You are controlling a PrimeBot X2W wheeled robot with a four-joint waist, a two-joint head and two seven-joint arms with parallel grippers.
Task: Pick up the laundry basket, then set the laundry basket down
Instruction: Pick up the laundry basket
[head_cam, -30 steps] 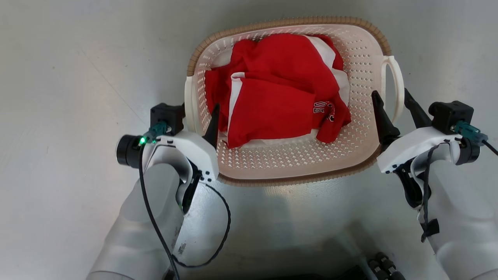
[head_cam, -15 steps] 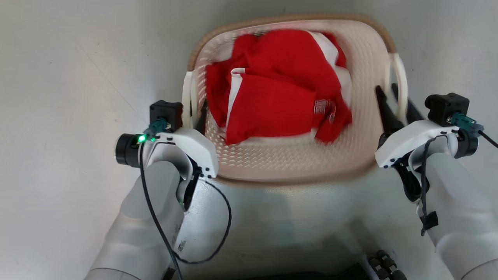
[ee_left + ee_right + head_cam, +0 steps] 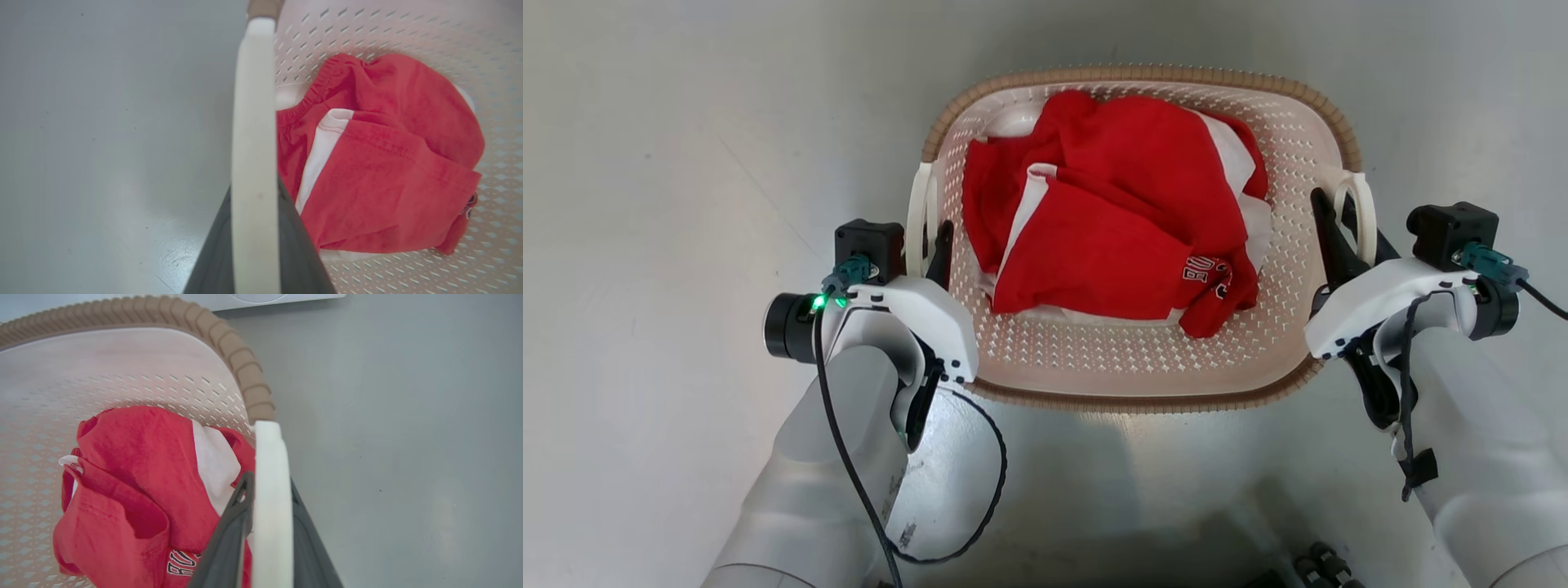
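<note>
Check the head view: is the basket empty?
No, a crumpled red and white garment lies inside the basket.

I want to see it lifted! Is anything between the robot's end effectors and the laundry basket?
Nothing visible. The left end effector grips the left handle of the laundry basket, and the right end effector grips the right handle. The red clothes lie inside, away from both grips.

The right claw (image 3: 269,482) grips the laundry basket (image 3: 122,371) by its handle (image 3: 268,451).
</note>
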